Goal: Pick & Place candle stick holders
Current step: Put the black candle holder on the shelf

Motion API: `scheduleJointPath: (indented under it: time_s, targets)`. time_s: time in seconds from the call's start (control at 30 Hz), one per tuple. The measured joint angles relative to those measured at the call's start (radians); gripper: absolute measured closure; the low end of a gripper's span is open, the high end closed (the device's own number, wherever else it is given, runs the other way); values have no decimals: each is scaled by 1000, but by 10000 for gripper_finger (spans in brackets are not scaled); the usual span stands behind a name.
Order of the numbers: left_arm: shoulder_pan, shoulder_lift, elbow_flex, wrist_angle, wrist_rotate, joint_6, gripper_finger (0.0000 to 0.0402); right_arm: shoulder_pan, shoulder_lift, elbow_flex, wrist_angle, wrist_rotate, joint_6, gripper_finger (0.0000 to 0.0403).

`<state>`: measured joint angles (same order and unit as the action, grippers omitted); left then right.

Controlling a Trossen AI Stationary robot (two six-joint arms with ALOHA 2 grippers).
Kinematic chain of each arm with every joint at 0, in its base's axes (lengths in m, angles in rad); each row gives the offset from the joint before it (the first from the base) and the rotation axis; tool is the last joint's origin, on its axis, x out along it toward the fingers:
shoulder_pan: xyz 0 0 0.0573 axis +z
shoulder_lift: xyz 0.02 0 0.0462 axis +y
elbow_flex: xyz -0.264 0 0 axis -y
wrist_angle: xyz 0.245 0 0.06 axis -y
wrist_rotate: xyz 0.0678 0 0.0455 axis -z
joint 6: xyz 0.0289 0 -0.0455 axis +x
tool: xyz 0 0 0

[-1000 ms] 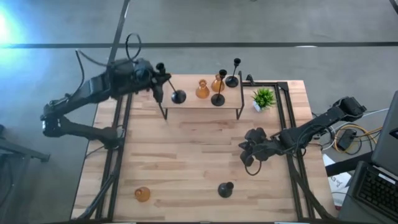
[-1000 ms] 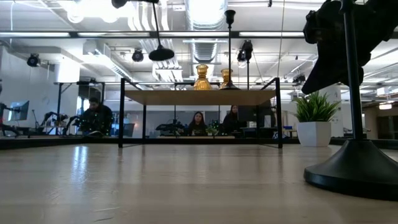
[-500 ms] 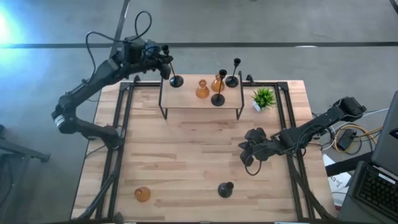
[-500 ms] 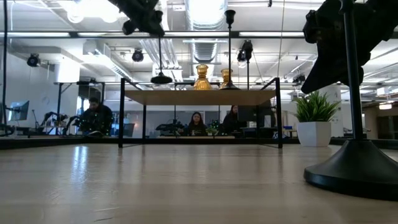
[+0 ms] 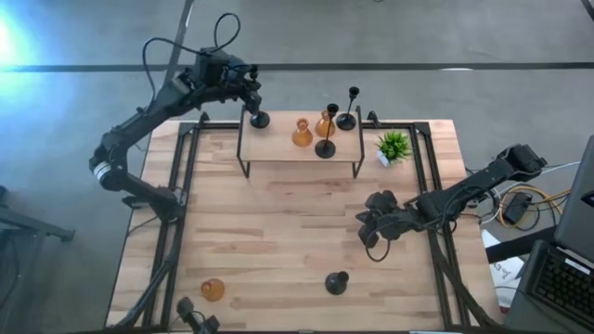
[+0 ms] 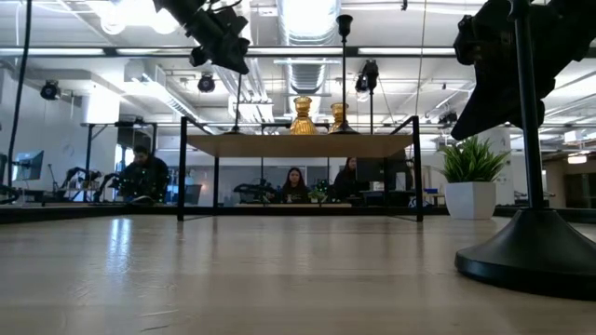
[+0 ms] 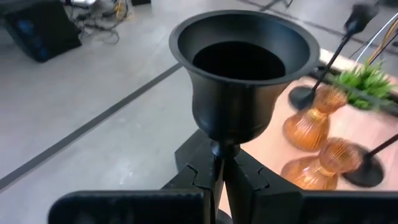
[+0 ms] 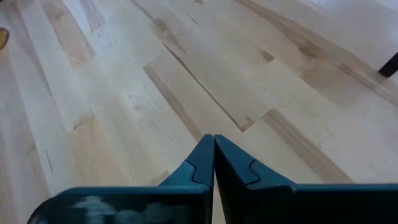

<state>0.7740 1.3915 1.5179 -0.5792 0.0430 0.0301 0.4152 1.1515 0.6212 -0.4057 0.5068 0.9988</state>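
Raised shelf crowded – four holders clustered at its right half, left tool over its left corner. Surface centre open; right tool at right, black holder and amber holder near front edge.

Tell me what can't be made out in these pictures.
- Whether the held black holder touches the shelf: in the left wrist view its base is hidden behind its own cup and the left gripper; the high view is too small to tell.
- Near black holder: its top is cut off by the low view's upper edge.
- Dark object at the table's front: cut off by the high view's bottom edge.
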Motion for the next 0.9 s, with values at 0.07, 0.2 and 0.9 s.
scheduleJointPath:
  time_s: [0.07,0.2,0.9]
  targets:
    - [10,-2,0,1,-1,1,384,0,0,0,0,0,1,394]
    - [31,-5,1,3,-4,1,384,0,0,0,0,0,-3,394]
    - [38,32,-17,42,48,2,384,0,0,0,-1,-1,-7,394]
